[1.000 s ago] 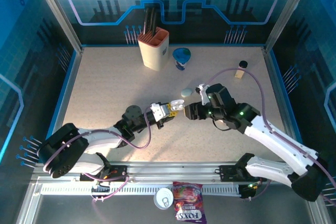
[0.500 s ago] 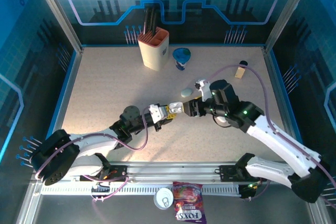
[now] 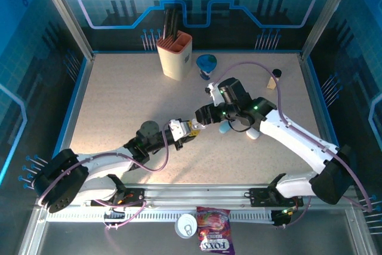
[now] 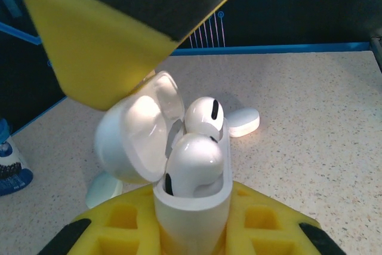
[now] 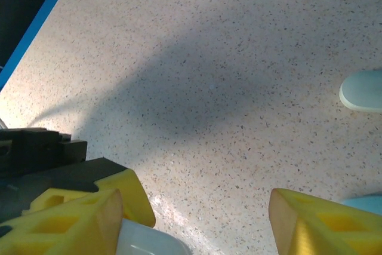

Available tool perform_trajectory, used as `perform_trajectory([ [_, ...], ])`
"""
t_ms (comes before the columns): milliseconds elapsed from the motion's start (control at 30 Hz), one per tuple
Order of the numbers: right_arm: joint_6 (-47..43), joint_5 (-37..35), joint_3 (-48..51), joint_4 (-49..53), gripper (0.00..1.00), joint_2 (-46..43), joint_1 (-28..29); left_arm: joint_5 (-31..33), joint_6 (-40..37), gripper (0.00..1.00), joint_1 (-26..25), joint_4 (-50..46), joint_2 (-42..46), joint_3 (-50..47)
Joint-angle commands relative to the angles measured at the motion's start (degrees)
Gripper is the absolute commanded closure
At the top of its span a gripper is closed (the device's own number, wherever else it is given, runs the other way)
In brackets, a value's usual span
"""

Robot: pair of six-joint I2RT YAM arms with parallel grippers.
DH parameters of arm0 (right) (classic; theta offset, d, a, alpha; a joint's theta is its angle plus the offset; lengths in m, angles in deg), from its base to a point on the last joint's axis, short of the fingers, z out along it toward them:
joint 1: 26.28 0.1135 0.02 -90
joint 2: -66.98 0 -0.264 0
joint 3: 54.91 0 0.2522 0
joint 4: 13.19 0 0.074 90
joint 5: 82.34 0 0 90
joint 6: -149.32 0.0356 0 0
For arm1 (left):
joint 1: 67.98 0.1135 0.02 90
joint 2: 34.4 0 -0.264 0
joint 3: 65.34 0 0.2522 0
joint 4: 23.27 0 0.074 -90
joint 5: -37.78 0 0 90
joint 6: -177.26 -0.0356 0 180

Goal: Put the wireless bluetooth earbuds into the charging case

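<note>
1. Left pincer (image 3: 185, 128): closed on the lower body of the charging case (image 4: 192, 210). Its yellow pads (image 4: 122, 225) press against both sides of the shell. In the left wrist view the case stands upright with its lid swung open to the left.
2. Earbuds (image 4: 194, 160): two white earbuds sit inside the open charging case, one behind the other, heads above the rim.
3. Right pincer (image 3: 202, 116): open, jaws wide apart, nothing between them. It sits just beyond the charging case on the far right side. One yellow finger (image 4: 104, 46) overhangs the open lid; contact with the lid cannot be confirmed.
4. In the right wrist view the gap between the right pincer's jaws frames bare tabletop (image 3: 119, 106). The white lid lies just beside one finger (image 5: 89, 210).
5. Closed white case (image 4: 243, 122): lies flat on the tabletop to the right of the charging case, apart from it.
6. Pale teal case (image 3: 225, 128): lies just right of the charging case, partly under the right arm.
7. Open room: left of the charging case and nearer the arm bases, the tabletop runs bare to the blue edge strip (image 3: 77, 106).
8. Far edge: the utensil holder (image 3: 175, 56) and a blue object (image 3: 207, 64) stand well apart from the charging case.
9. Far right corner: a wooden block (image 3: 273, 83) and a black cap (image 3: 276, 73) lie well apart from the charging case, near the right edge.
</note>
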Motion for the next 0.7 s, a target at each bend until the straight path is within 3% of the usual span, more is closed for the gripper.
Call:
perform_trajectory([
  [0, -4.94, 3.16, 2.16, 3.99, 0.33, -3.56, 1.06, 2.41, 1.6, 0.9, 0.08, 0.51, 2.25, 0.4],
  [267, -13.41, 3.22, 4.35, 6.32, 0.31, -12.89, 0.95, -1.85, -0.79, 0.9, 0.22, -5.76, 4.54, 2.5],
  [500, -41.21, 7.46, 7.23, 10.07, 0.34, -22.14, 2.96, -6.24, -6.66, 0.89, 0.27, -28.6, 12.79, 7.48],
  [667, -52.51, 5.34, 4.36, 10.09, 0.38, -20.51, 4.01, -7.81, -8.04, 0.88, 0.19, -37.05, 13.59, 11.73],
])
